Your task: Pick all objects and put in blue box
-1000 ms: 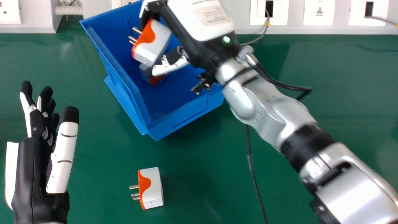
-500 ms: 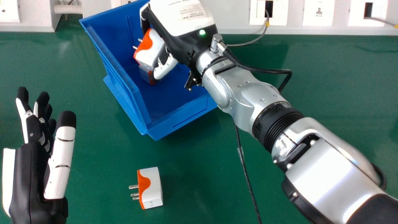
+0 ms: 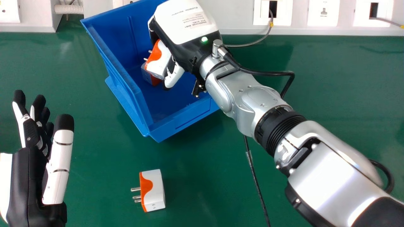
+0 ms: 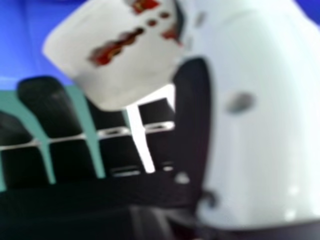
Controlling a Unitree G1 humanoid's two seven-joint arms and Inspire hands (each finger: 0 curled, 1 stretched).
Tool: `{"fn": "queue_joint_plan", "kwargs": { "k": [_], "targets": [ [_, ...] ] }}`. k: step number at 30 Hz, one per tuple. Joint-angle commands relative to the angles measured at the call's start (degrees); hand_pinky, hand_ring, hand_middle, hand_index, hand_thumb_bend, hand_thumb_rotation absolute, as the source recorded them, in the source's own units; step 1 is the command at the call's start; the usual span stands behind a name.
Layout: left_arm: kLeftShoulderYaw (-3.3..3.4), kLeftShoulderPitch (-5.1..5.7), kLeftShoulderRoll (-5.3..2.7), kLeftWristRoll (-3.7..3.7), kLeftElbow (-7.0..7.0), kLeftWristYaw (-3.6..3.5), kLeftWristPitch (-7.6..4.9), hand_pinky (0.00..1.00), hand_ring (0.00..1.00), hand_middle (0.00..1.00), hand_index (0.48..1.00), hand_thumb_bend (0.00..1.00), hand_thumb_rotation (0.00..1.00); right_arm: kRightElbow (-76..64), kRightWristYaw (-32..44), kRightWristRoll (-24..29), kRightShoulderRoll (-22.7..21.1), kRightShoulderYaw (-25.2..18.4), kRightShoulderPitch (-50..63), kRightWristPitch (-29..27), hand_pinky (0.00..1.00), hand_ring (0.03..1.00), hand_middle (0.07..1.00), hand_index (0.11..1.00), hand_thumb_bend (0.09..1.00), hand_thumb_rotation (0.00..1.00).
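Observation:
Over the blue box (image 3: pixel 164 107) in the head view, my right hand (image 3: pixel 186 37) is curled round a white and orange plug adapter (image 3: pixel 159 61), its prongs pointing left. A second adapter (image 3: pixel 148 76) lies in the box beneath the held one, partly hidden by it. In the right hand view the held adapter (image 4: pixel 120 55) sits between the thumb and fingers of my right hand (image 4: pixel 55 112). A third adapter (image 3: pixel 154 190) lies on the green table in front of the box. My left hand (image 3: pixel 28 176) is at the left, fingers straight.
A white panel with sockets (image 3: pixel 236 19) runs along the table's back edge behind the box. A black cable (image 3: pixel 257 183) hangs below the right forearm to the view's bottom edge. Thin grey cables come from the sockets.
My right hand, holding the adapter, first moved left, then slightly right and lower in the view, over the adapter in the box. My left hand has drifted slightly down and left.

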Motion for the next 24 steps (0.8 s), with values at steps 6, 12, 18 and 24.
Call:
{"fn": "queue_joint_plan", "kwargs": {
  "k": [6,12,18,24],
  "targets": [
    [-0.06,-0.33,0.22,0.07,-0.47,-0.02,-2.11,1.0,1.0,1.0,1.0,0.53,0.83,-1.0,-0.1,-0.3,-0.7,1.4,0.0,1.9,0.17,0.306,0.412,0.509,0.509,0.04],
    [0.07,-1.2,0.14,0.52,0.3,0.32,-2.53,1.0,1.0,1.0,1.0,0.53,0.83,-2.2,-0.1,1.0,-1.0,1.2,1.0,2.5,0.22,0.348,0.451,0.529,0.545,0.12],
    [-0.22,-1.89,-0.23,0.05,0.15,0.38,-1.87,1.0,1.0,1.0,1.0,0.54,0.83,-3.2,-0.9,1.8,-1.5,0.6,1.6,2.1,0.42,0.539,0.615,0.656,0.619,0.32],
    [-0.06,-2.35,-0.27,0.24,0.6,0.34,-2.26,1.0,1.0,1.0,1.0,0.54,0.82,-4.5,-1.9,2.4,-2.1,-0.1,2.0,1.9,0.61,0.705,0.754,0.779,0.658,0.49]
  ]
}}
